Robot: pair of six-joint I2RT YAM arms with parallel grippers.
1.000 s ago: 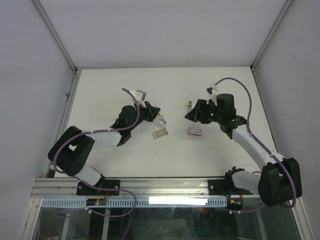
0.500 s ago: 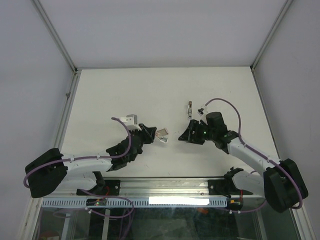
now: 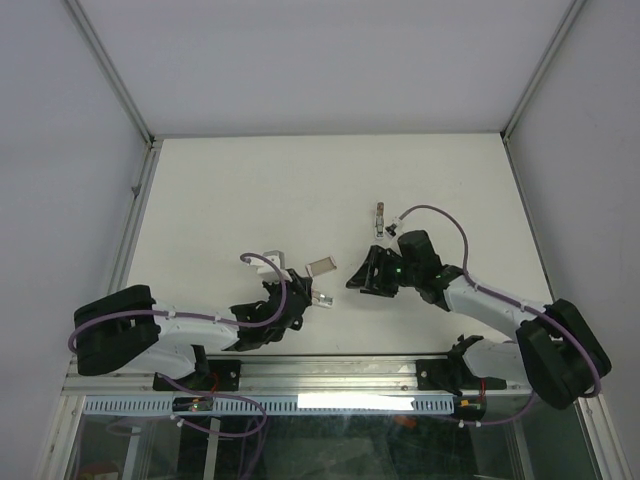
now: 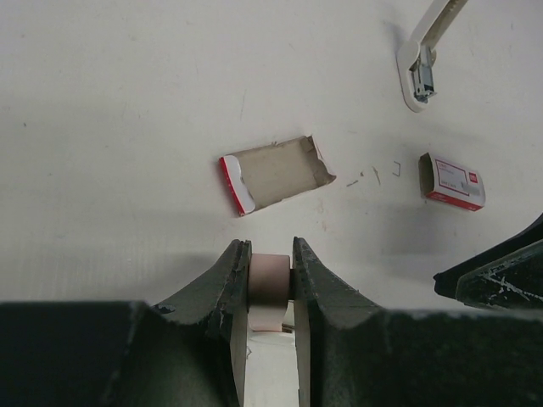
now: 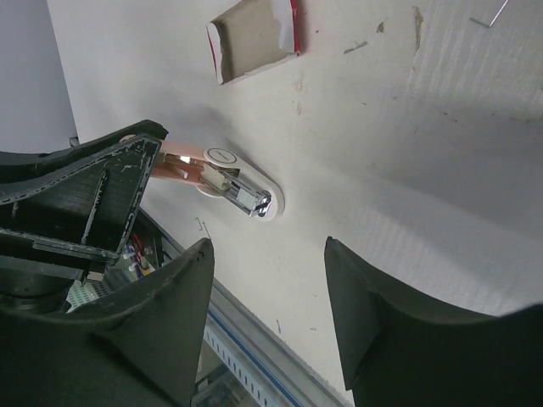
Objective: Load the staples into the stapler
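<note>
My left gripper (image 4: 271, 254) is shut on the pink handle of the stapler (image 4: 271, 284) and holds it low near the table's front (image 3: 318, 297). The right wrist view shows the stapler (image 5: 242, 195) with its white base and metal magazine open. The staples box (image 4: 454, 180), white with a red mark, lies flat on the table to the right. In the top view it is hidden under my right gripper (image 3: 362, 278). My right gripper (image 5: 267, 280) is open and empty, with its jaws wide apart above the table.
An empty brown cardboard sleeve (image 4: 276, 174) with a red end (image 3: 322, 266) lies between the grippers. A small white and metal piece (image 4: 420, 64) lies further back (image 3: 380, 217). A few loose staples (image 4: 373, 174) are scattered near the sleeve.
My left arm has drawn back toward the near edge with the stapler. My right gripper has moved left and nearer, and now covers the staples box in the top view.
</note>
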